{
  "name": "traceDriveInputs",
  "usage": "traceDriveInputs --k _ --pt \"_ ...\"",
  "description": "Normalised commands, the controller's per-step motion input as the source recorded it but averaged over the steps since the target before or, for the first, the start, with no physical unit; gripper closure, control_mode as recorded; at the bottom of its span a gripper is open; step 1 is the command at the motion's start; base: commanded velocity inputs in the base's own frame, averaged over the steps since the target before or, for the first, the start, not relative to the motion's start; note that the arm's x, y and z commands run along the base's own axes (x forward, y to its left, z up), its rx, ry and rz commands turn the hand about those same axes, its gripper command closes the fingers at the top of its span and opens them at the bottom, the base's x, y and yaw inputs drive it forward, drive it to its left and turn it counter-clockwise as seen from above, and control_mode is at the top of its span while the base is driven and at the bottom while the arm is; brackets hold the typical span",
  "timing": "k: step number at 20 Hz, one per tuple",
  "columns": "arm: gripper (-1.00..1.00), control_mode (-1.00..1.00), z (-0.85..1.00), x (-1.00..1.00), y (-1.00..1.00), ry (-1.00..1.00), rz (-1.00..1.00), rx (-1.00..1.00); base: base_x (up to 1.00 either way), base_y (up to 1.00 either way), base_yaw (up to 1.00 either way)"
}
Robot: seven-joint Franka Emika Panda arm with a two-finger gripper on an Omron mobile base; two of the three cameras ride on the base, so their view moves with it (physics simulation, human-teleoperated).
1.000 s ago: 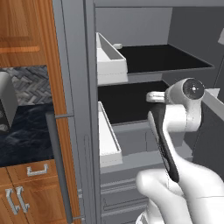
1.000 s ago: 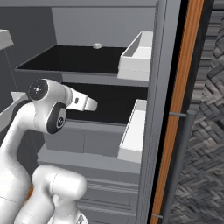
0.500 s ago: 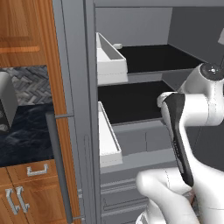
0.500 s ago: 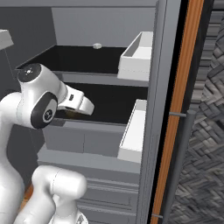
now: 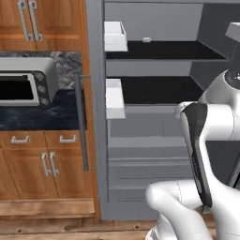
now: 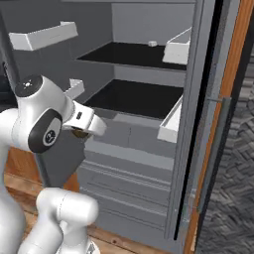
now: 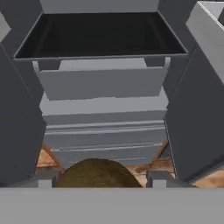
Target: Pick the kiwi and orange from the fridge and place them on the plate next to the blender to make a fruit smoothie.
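My gripper (image 7: pixel 100 180) is shut on the kiwi (image 7: pixel 96 174), a dull brown oval that sits between the two fingertips at the bottom of the hand view. In the right base view the kiwi (image 6: pixel 77 133) shows as a brown patch under the white hand, with the gripper (image 6: pixel 82 131) held in front of the open fridge (image 6: pixel 139 99) at the height of its lower black shelf. The hand looks into the fridge (image 7: pixel 103 83), over its drawers. The orange, the plate and the blender are out of view.
The fridge door with white bins (image 5: pixel 115 96) and a long bar handle (image 5: pixel 83 122) stands open on the left. A silver toaster oven (image 5: pixel 28 82) sits on the dark counter above wooden cupboards (image 5: pixel 44 164). A small pale item (image 6: pixel 152 43) rests on the upper shelf.
Both base views have shifted as the base drove, bringing more of the toaster oven into the left view. The arm has swung back from the shelf, with the kiwi still in the gripper.
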Motion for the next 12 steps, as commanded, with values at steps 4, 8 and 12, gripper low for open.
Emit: traceDriveInputs --k 4,8,12 --pt "1.0 1.0 0.0 0.0 0.0 0.0 0.0 0.0 -0.68 0.0 0.94" --pt "1.0 1.0 0.0 0.0 0.0 0.0 0.0 0.0 -0.27 0.09 1.0" --pt "1.0 1.0 0.0 0.0 0.0 0.0 0.0 0.0 -0.13 0.4 1.0"
